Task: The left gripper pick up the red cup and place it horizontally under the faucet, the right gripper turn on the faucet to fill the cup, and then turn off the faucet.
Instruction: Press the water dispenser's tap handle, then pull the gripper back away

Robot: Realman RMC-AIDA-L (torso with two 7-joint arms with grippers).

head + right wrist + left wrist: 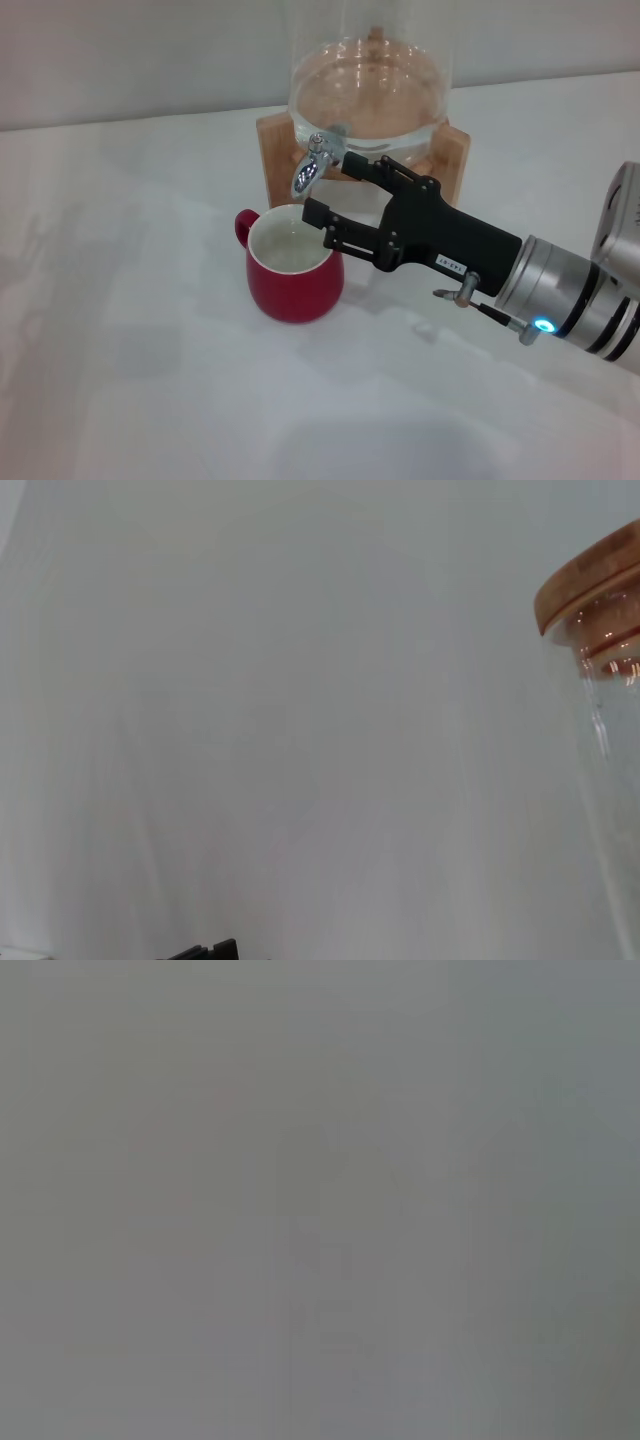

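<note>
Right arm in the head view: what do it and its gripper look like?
The right gripper is matte black, a long boxy body with two jointed fingers and a small white label. Behind it, a silver-grey ringed wrist carries a blue light and small metal fittings. The left arm is not visible.

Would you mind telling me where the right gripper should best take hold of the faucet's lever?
Probably the faucet lever's short stub, approached from the robot's right, where the open right gripper already sits; the red cup blocks the way from below.

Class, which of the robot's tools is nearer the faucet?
Right. The right tool is open just beside the faucet, over the cup. The left tool is out of view.
</note>
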